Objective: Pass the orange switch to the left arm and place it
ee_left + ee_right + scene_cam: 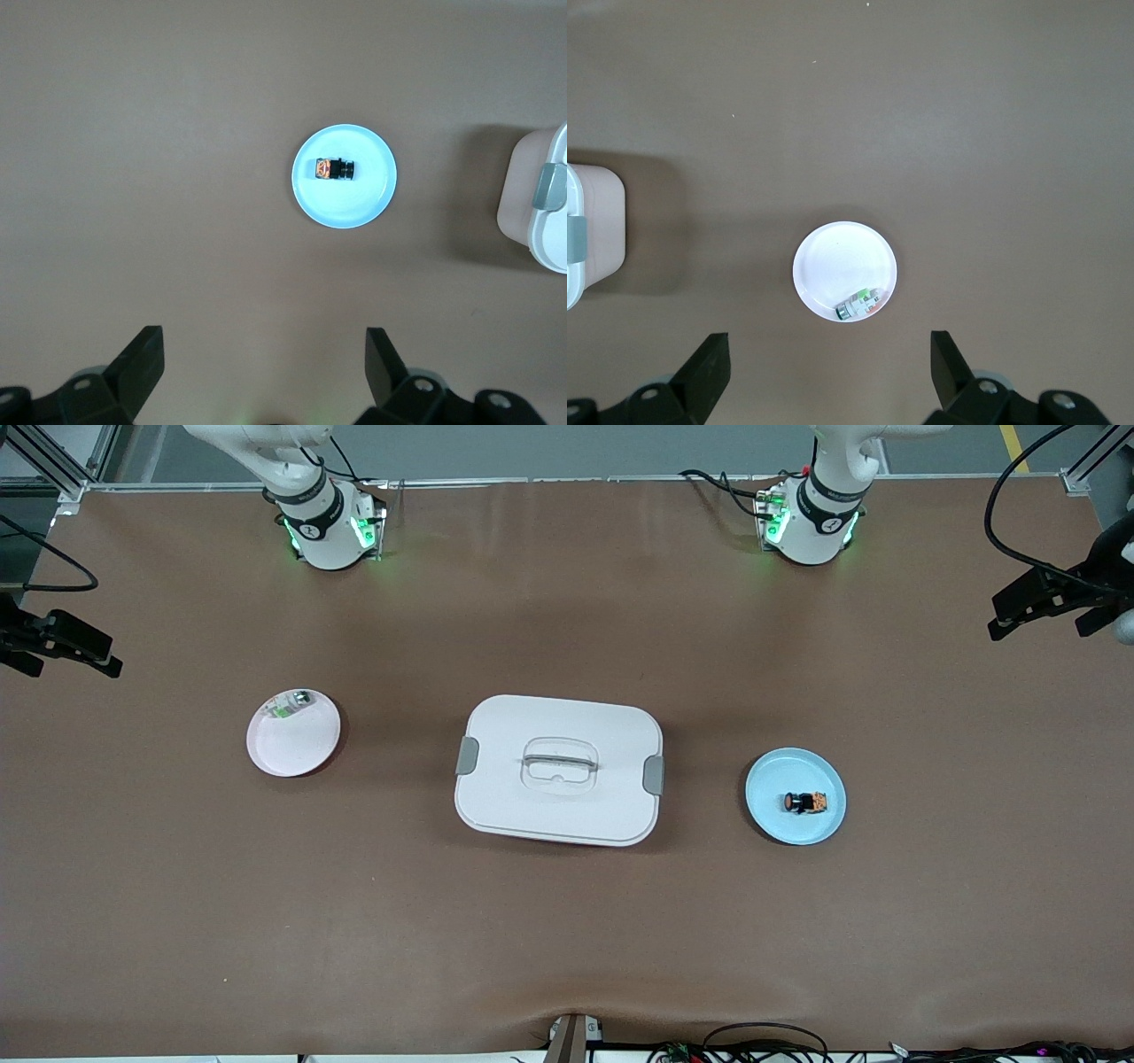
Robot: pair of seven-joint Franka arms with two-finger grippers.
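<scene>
Orange switch (pixel 805 802) lies on its side on blue plate (pixel 771 779), toward left arm's end of table. Box (pixel 558 770) mid-table, lid on. Pink plate (pixel 306 748) toward right arm's end holds green-and-white component (pixel 291 706). Left gripper (pixel 264 367) high over table edge, fingers spread, empty. Right gripper (pixel 830 367) likewise, fingers apart.

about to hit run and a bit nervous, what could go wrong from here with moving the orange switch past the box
1. The orange switch is tiny and lies on its side on the blue plate; the open left claw could nudge it or slide the plate rather than grip it.
2. The box sits between the blue plate and the pink plate, so a low carry could hit its lid.
3. A handover to the open right claw in the air could drop so small a part.
</scene>
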